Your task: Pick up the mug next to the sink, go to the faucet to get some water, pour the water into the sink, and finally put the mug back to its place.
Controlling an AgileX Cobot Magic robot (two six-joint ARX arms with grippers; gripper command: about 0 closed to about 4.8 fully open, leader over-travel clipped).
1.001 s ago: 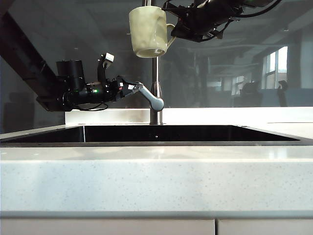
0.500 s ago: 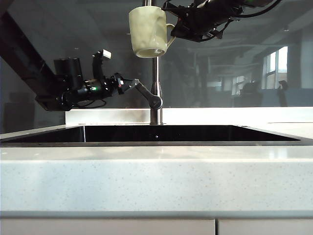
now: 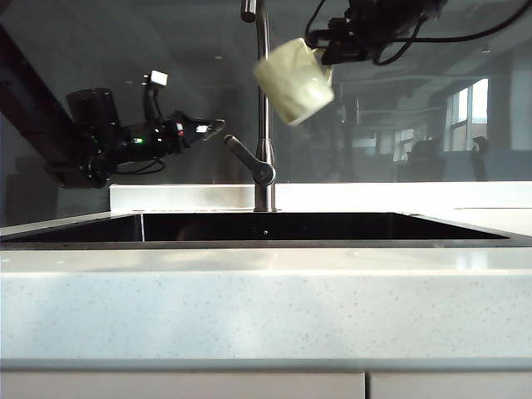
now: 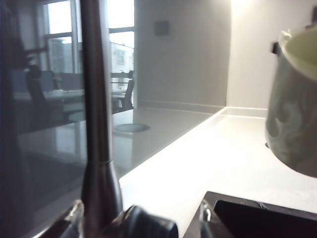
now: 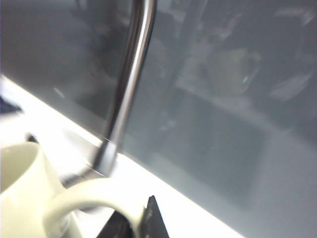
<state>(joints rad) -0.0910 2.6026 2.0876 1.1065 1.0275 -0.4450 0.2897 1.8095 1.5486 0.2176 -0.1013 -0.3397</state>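
In the exterior view the pale mug (image 3: 293,80) hangs tilted high above the sink (image 3: 332,226), just right of the faucet (image 3: 263,100) pipe. My right gripper (image 3: 329,53) is shut on its handle. The right wrist view shows the mug (image 5: 20,191), its loop handle (image 5: 91,196) pinched in my right gripper (image 5: 147,220), and the faucet (image 5: 130,79) behind. My left gripper (image 3: 212,127) stands open, a little left of the raised lever (image 3: 246,158). In the left wrist view my left gripper (image 4: 141,223) has its jaws wide either side of the lever knob (image 4: 148,227); the mug (image 4: 294,114) shows too. No water is in view.
A speckled white counter (image 3: 266,307) runs along the front, and a white ledge (image 3: 399,195) lies behind the sink. A dark glossy wall panel (image 3: 125,50) backs the faucet. Cables (image 3: 465,29) trail from the right arm.
The left gripper has drawn back to the left off the lever, which now stands higher. The right gripper has carried the mug to the right of the pipe and tilted it.
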